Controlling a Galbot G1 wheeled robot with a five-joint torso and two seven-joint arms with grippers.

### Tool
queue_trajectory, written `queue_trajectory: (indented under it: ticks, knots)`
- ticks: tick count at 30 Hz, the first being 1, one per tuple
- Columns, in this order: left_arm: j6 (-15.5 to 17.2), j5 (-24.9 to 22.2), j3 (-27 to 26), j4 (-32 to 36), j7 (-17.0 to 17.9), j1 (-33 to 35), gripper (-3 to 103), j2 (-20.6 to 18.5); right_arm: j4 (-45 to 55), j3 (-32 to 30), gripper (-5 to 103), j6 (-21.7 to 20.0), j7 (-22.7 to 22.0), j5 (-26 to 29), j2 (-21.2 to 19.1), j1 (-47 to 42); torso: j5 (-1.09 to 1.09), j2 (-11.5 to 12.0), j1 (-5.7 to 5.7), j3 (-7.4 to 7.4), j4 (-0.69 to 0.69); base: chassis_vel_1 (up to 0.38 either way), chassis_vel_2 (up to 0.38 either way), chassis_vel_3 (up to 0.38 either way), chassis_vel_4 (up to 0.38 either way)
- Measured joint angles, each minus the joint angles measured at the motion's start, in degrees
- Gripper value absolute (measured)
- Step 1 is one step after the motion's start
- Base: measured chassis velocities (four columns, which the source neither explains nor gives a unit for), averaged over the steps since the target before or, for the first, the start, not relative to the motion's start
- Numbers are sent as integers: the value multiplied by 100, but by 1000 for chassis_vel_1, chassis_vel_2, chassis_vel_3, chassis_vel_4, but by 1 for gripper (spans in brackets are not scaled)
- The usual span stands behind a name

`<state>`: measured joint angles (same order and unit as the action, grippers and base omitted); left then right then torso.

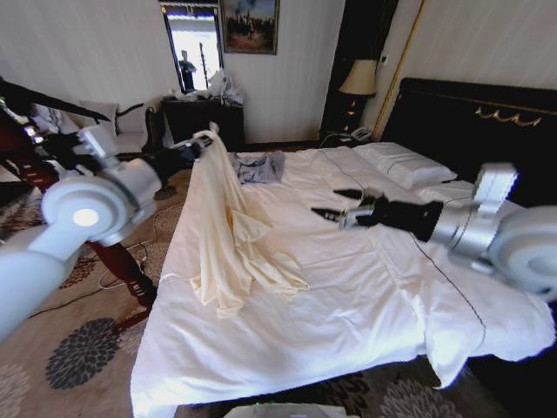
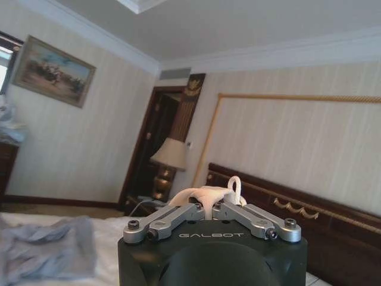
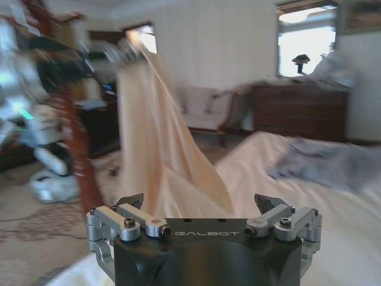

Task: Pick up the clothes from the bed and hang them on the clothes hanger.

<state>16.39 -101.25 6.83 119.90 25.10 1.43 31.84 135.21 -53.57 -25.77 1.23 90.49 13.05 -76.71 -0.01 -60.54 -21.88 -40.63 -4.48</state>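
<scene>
The left gripper [image 1: 202, 148] is raised above the left edge of the bed [image 1: 365, 296], its fingers [image 2: 178, 215] pressed together on a bunch of cream fabric; that fabric belongs to the clothes [image 1: 231, 235], 1 pale-yellow garment hanging from the grip in a long drape, its lower part still resting in folds on the white sheet near the bed's left side; in the left wrist view the pinched cloth [image 2: 209, 195] bulges up between the closed fingertips, with the dark headboard [image 2: 309, 220] behind; the right gripper [image 1: 334, 204] hovers over the middle of the bed, well apart from the garment, its 2 fingers [image 3: 132, 202] spread wide and holding nothing; from the right wrist camera the lifted garment [image 3: 152, 137] rises like a tent just beyond the open fingers, beside a reddish-brown wooden post [image 3: 74, 143]; a small grey-blue garment [image 1: 259, 166] lies at the bed's far left corner.
</scene>
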Motion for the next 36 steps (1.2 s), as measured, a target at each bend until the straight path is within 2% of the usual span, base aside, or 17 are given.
queue_trajectory:
  ticks: [2,3,4,6,9,10,12,13,15,16,19,21,23,29,33,34,36]
  knots:
    - [-1,-166,380,-111,91,-506,0,121,-211,482,100,-73,-281,-173,446,224,7,0,-1,0,0,0,0,0,0]
    - [-1,-166,380,-111,91,-506,0,121,-211,482,100,-73,-281,-173,446,224,7,0,-1,0,0,0,0,0,0]
    - [-1,-267,551,-135,81,-712,0,123,-340,867,100,-93,-465,-194,765,482,5,1,-1,-1,0,0,0,0,0]
    - [-3,-308,584,-126,66,-752,0,103,-396,1030,100,-103,-527,-197,898,608,6,1,-1,-1,0,0,0,0,0]
    - [-37,-393,680,-23,54,-780,0,-21,-541,1746,100,-210,-817,-13,1511,1358,-1,1,0,-1,6,0,0,0,0]
    - [-37,-393,680,-23,54,-780,0,-21,-541,1746,100,-210,-817,-13,1511,1358,-1,1,0,-1,6,0,0,0,0]
    - [-60,-394,725,2,91,-768,0,-17,-564,2114,100,-256,-1015,168,1830,1766,-3,1,0,0,7,0,0,0,0]
    - [-70,-383,776,-4,123,-776,0,26,-564,2319,100,-285,-1108,226,2034,1957,-2,1,0,0,7,0,0,0,0]
    - [-74,-377,804,-9,134,-786,0,49,-561,2415,100,-295,-1142,243,2134,2035,-3,1,0,-1,7,0,0,0,0]
    - [-87,-348,899,-55,161,-825,0,119,-542,2638,100,-321,-1203,268,2376,2204,0,1,0,-1,2,0,0,0,0]
    - [-119,-324,1054,-103,205,-903,0,220,-499,3007,100,-381,-1292,388,2752,2432,1,1,0,-1,1,0,0,0,0]
    - [-125,-325,1071,-105,210,-917,0,233,-499,3086,100,-388,-1305,397,2819,2477,0,1,0,-1,1,0,0,0,0]
    - [-155,-358,1120,-82,234,-982,0,268,-566,3441,100,-415,-1413,469,3117,2696,-1,1,0,-1,3,0,0,0,0]
    - [-165,-382,1142,-7,268,-1000,0,247,-717,3913,100,-448,-1610,544,3522,3020,0,1,0,-1,4,0,0,0,0]
    - [-168,-401,1142,43,286,-998,0,246,-842,4071,100,-457,-1670,543,3653,3117,0,1,0,0,3,0,0,0,0]
    - [-168,-403,1142,62,288,-994,0,243,-885,4105,103,-457,-1694,558,3686,3128,0,0,0,0,3,0,0,0,0]
    - [-170,-411,1141,99,292,-980,0,241,-919,4169,101,-457,-1725,580,3736,3139,1,0,0,-1,2,0,0,0,0]
